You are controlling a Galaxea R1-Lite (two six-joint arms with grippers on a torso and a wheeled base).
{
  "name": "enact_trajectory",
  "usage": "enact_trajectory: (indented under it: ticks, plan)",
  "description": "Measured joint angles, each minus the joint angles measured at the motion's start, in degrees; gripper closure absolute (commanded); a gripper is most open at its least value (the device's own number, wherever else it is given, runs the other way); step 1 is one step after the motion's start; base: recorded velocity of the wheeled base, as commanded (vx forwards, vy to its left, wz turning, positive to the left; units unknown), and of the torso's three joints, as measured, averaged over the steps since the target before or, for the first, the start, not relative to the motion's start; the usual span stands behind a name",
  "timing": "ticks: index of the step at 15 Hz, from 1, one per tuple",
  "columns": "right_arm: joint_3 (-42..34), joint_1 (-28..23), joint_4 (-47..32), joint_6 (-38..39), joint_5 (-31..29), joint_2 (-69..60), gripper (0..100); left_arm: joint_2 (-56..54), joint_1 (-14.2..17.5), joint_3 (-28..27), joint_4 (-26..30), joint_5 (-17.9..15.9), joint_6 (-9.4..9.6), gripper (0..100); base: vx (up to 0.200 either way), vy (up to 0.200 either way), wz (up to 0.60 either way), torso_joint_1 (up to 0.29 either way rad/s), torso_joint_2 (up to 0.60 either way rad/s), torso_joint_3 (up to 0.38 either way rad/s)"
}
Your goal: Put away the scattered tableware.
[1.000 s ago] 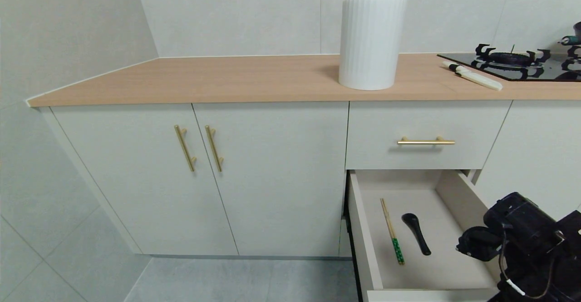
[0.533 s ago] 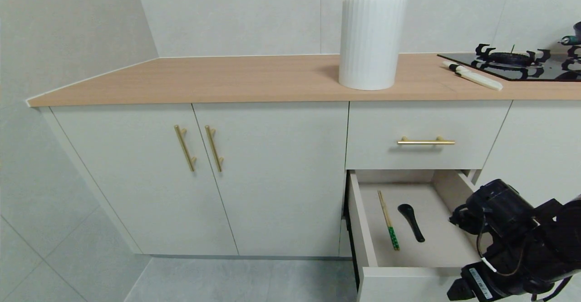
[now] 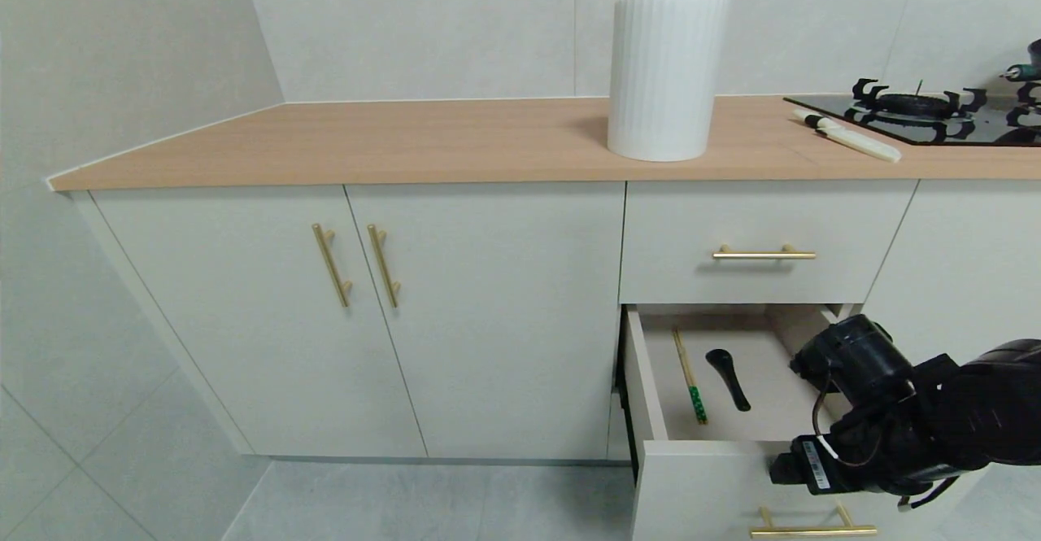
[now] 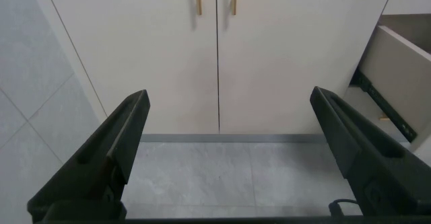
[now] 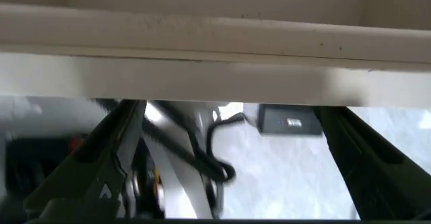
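Observation:
A pair of chopsticks with green ends and a black spoon lie side by side in the lower drawer, which stands partly pulled out. My right gripper is open, its fingers spread wide, up against the top edge of the drawer's front panel. In the head view the right arm leans on the drawer's front right corner. My left gripper hangs open and holds nothing, low down, facing the cupboard doors and the floor.
On the wooden counter stand a white ribbed canister and a white-handled knife beside the gas hob. The upper drawer is closed. The double cupboard doors are on the left, above the grey tiled floor.
The lower drawer has slid inwards, with my right arm moving forward against its front. The drawer's gold handle has come into sight. Chopsticks and spoon rode along inside.

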State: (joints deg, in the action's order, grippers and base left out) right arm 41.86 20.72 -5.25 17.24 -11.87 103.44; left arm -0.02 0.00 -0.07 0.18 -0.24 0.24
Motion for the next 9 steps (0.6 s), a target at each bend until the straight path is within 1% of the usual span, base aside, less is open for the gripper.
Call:
enact_trajectory:
  ticks: [4,9]
  plan:
    - [-0.1,-2.4,9.2,0.1,-0.4,3.0,0,0.0,0.0,0.0,0.0,0.0,0.0,0,0.0,0.0,0.0,0.0,0.0,0.0]
    - [-1.2,-5.3,27.5,0.0,-0.8,9.3,0,0.0,0.0,0.0,0.0,0.0,0.02,0,0.0,0.0,0.0,0.0,0.0,0.0]
